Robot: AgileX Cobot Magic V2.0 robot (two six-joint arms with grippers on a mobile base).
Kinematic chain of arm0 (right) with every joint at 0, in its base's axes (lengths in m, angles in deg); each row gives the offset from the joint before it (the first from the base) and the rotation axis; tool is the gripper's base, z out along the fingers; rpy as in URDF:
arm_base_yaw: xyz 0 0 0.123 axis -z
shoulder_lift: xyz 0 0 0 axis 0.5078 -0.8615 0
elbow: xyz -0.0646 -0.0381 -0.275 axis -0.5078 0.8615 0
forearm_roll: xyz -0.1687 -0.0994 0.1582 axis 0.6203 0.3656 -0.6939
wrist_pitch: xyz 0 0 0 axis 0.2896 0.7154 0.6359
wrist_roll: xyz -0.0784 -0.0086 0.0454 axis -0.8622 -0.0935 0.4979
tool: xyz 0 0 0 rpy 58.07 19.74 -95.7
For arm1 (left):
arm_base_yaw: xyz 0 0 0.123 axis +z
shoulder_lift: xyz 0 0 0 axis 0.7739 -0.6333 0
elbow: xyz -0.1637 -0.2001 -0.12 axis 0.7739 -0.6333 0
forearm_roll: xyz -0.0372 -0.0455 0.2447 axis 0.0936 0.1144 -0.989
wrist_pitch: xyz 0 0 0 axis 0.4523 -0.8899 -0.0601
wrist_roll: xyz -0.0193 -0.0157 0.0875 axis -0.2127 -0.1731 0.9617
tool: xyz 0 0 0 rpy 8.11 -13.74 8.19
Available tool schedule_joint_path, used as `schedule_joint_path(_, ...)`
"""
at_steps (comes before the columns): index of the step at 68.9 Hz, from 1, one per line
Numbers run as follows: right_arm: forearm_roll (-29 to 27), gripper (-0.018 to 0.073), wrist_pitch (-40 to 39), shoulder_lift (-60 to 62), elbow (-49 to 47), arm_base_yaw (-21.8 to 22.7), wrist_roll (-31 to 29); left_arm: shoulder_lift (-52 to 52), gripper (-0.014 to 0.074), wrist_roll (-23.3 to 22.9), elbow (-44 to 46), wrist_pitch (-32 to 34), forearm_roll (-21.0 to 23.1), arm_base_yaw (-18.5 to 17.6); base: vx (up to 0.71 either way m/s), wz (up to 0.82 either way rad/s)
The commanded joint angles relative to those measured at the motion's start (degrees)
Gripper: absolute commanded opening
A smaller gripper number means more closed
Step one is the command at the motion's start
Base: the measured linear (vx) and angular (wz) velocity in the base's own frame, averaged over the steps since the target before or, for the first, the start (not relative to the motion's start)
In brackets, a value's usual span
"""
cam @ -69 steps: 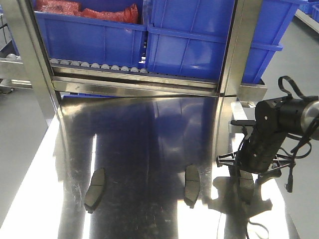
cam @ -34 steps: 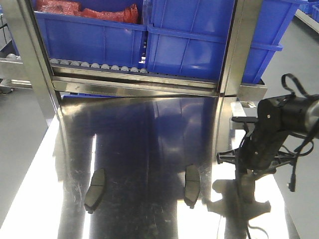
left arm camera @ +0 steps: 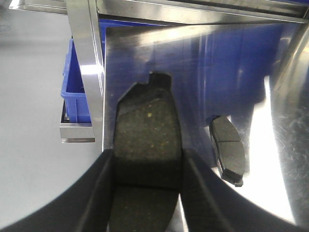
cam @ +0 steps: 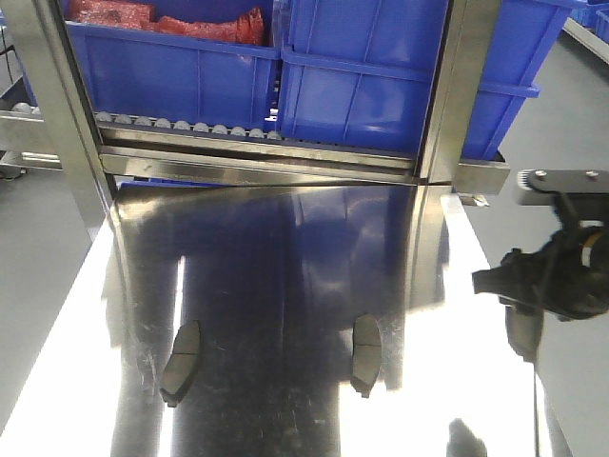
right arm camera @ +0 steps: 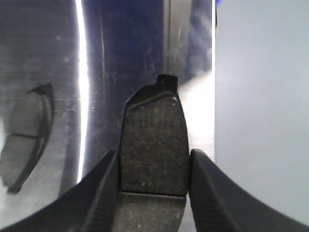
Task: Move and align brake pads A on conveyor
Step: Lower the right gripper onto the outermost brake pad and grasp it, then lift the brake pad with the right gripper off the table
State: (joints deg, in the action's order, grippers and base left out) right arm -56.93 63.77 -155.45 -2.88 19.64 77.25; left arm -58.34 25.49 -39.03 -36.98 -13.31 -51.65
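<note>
Two grey brake pads lie flat on the shiny steel tabletop (cam: 285,286), one at the left (cam: 181,362) and one near the middle (cam: 366,354). In the left wrist view my left gripper (left arm camera: 147,159) is shut on a third brake pad (left arm camera: 147,130), held by the table's left edge, with a lying pad (left arm camera: 228,150) to its right. My right gripper (right arm camera: 153,157) is shut on a fourth pad (right arm camera: 154,130) near the table's right edge; a lying pad (right arm camera: 26,135) shows to its left. The right arm (cam: 561,281) hangs this pad (cam: 523,333) above the table. The conveyor is out of view.
Blue bins (cam: 362,76) stand on a roller rack (cam: 190,129) behind the table, between steel uprights (cam: 457,86). Another blue bin (left arm camera: 77,92) sits low beside the table's left edge. Grey floor lies on both sides.
The right arm has risen off the table and swung to the right, lifting the pad it gripped. The two lying pads have not moved.
</note>
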Motion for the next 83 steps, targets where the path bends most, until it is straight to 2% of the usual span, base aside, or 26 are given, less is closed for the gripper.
schedule_joint_path(1,0.55,-0.0011,-4.85,8.21,1.60,0.02,-2.85,-0.17,-0.0006,-0.18,1.69,5.42,1.08,-0.22,0.00,0.00)
schedule_joint_path(30,-0.47,-0.0011,-9.67,38.37,16.86,0.02,-3.89,-0.17,-0.0006,-0.18,1.69,5.42,1.08,-0.22,0.00,0.00)
schedule_joint_path(48,-0.60,-0.0011,-11.91,52.70,23.76,0.02,-5.42,-0.17,-0.0006,-0.18,1.69,5.42,1.08,-0.22,0.00,0.00)
schedule_joint_path(61,-0.60,-0.0011,-10.93,58.22,25.09,0.02,-5.42,-0.17,-0.0006,-0.18,1.69,5.42,1.08,-0.22,0.00,0.00)
schedule_joint_path(83,-0.60,-0.0011,-8.20,59.06,25.09,0.02,-5.42,-0.17,-0.0006,-0.18,1.69,5.42,1.08,-0.22,0.00,0.00)
